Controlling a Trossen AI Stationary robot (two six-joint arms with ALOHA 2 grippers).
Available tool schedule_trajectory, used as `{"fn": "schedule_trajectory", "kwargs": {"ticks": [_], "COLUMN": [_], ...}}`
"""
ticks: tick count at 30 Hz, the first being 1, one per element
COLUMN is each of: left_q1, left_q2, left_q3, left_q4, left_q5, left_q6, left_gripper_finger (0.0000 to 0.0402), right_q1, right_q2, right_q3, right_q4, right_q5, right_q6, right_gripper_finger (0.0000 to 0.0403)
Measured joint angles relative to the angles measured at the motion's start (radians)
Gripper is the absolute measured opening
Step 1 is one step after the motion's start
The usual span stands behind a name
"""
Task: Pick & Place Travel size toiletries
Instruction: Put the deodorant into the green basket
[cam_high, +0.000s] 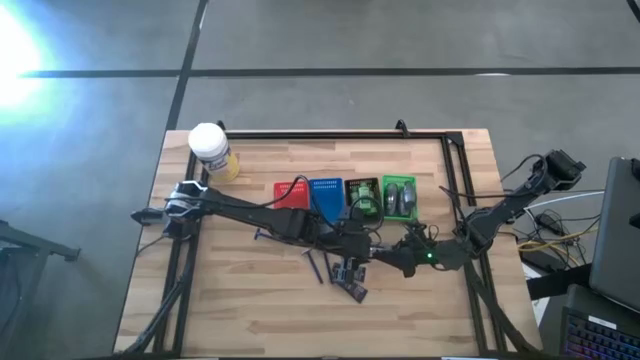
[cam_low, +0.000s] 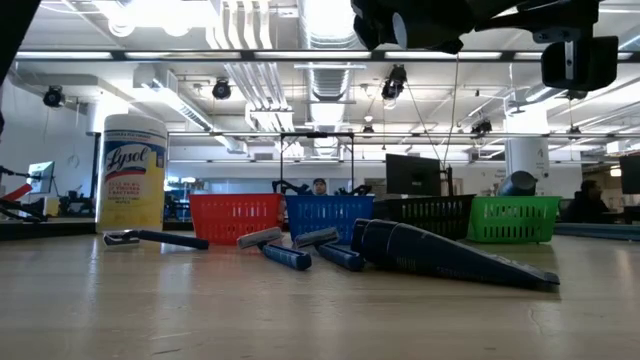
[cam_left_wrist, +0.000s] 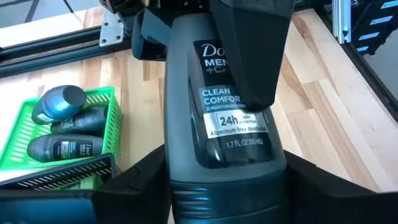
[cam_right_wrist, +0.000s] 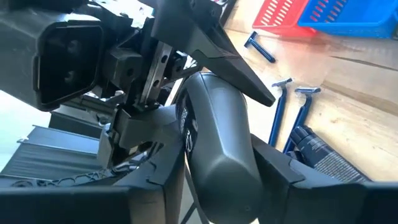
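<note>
A grey oval Dove deodorant tube (cam_left_wrist: 227, 112) (cam_right_wrist: 217, 143) hangs in the air above the table's middle, with both grippers on it. My left gripper (cam_high: 365, 245) comes from the table's left and my right gripper (cam_high: 388, 255) from the right, and they meet end to end. Below them lie purple-blue razors (cam_low: 275, 248) (cam_high: 315, 265) and a dark tube (cam_low: 440, 255) on its side. The green basket (cam_left_wrist: 109, 118) (cam_high: 400, 195) holds three grey tubes (cam_left_wrist: 62, 146). My left gripper pinches the tube's ridged base end (cam_left_wrist: 227, 199) between its two fingers (cam_left_wrist: 143, 180), coming slanted down from the table's left, along the tube. The tube is lifted clear of the table. My right gripper pinches the same tube at its rounded cap end (cam_right_wrist: 221, 180), one finger (cam_right_wrist: 292, 174) on each broad face, coming from the table's right; its upper finger (cam_left_wrist: 249, 56) lies over the label.
Red (cam_high: 290, 190), blue (cam_high: 327, 195), black (cam_high: 362, 195) and green baskets stand in a row just beyond the grippers. A white-capped yellow jar (cam_high: 210, 148) stands at the far left corner. Dark packets (cam_high: 350, 287) and razors lie under and near the grippers. A black frame edges the table.
</note>
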Motion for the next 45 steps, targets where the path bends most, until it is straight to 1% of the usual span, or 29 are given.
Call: {"fn": "schedule_trajectory", "kwargs": {"ticks": [1,5,13,16,19,22,29,34,36,41,45], "left_q1": [0.000,0.000,0.000,0.000,-0.004,-0.009,-0.004,-0.006,-0.005,-0.005,-0.005], "left_q2": [0.000,0.003,0.004,0.004,0.005,0.008,0.007,0.007,0.007,0.007,0.006], "left_q3": [0.000,0.000,0.000,0.000,0.000,-0.002,-0.001,-0.001,-0.001,-0.001,-0.001], "left_q4": [-0.001,0.000,-0.002,-0.001,-0.004,-0.009,-0.006,-0.004,-0.004,-0.002,-0.001], "left_q5": [0.000,0.000,-0.002,-0.002,0.025,0.028,0.007,-0.002,-0.003,-0.007,-0.007], "left_q6": [0.000,-0.001,-0.002,-0.003,0.000,0.000,0.000,0.000,0.000,-0.002,-0.005], "left_gripper_finger": [0.0210,0.0208,0.0208,0.0208,0.0208,0.0208,0.0208,0.0208,0.0208,0.0208,0.0208], "right_q1": [0.000,0.000,0.000,0.000,-0.005,-0.016,-0.017,-0.011,-0.012,-0.012,-0.012], "right_q2": [0.000,0.000,0.000,0.000,-0.001,-0.001,-0.001,-0.001,-0.001,0.000,0.000], "right_q3": [0.000,0.000,0.000,0.000,0.001,0.002,0.002,0.002,0.001,0.001,0.000], "right_q4": [0.000,0.000,0.001,0.010,0.020,0.024,0.023,0.019,0.009,0.004,-0.020], "right_q5": [0.000,0.002,0.016,0.023,0.055,0.055,0.023,-0.047,-0.049,-0.048,-0.048], "right_q6": [0.001,0.000,0.012,0.016,0.029,0.030,0.032,0.033,0.033,0.030,0.045], "right_gripper_finger": [0.0141,0.0167,0.0162,0.0171,0.0190,0.0214,0.0265,0.0293,0.0302,0.0307,0.0291]}}
